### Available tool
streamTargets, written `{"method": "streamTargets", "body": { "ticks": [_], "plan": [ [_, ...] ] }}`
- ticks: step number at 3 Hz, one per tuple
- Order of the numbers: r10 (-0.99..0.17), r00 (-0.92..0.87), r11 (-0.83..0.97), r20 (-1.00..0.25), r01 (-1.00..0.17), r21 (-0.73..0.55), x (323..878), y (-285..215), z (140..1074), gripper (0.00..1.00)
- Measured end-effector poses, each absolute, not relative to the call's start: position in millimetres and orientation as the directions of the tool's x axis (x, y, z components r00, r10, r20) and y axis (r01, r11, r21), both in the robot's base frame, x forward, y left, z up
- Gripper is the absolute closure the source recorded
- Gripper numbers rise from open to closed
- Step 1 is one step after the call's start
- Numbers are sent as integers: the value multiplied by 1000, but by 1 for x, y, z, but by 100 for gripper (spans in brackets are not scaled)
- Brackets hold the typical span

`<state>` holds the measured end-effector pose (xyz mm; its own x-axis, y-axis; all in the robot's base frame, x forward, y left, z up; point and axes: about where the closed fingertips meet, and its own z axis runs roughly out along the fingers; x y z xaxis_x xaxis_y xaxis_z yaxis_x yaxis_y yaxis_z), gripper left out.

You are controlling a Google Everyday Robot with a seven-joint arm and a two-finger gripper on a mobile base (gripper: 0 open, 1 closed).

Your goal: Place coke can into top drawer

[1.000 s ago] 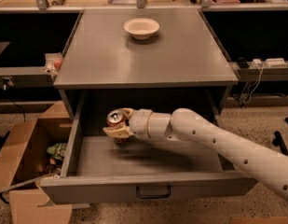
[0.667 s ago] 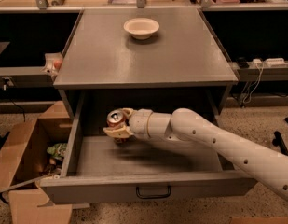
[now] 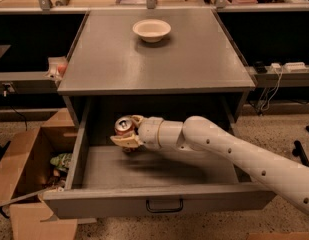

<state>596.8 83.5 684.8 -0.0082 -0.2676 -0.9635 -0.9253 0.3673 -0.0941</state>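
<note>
One claw (image 3: 125,134) is open around the coke can (image 3: 124,125) inside the top drawer (image 3: 109,202), cardboard box (image 3: 21,171) alongside.

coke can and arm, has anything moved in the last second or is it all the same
Nothing has visibly changed. The tool is open around the coke can in the same spot, low over the left rear of the open top drawer. The white bowl sits on the cabinet top as before.
</note>
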Motion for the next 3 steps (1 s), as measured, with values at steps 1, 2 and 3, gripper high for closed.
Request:
{"method": "streamTargets", "body": {
  "ticks": [1, 2, 3],
  "plan": [
    [-268, -8, 367, -963, -925, -94, 597, 84, 685, 5],
    [-248, -15, 373, -969, -924, -81, 595, 79, 690, 0],
    [-261, -50, 408, -964, -911, -64, 593, 56, 718, 0]
  ]
}}
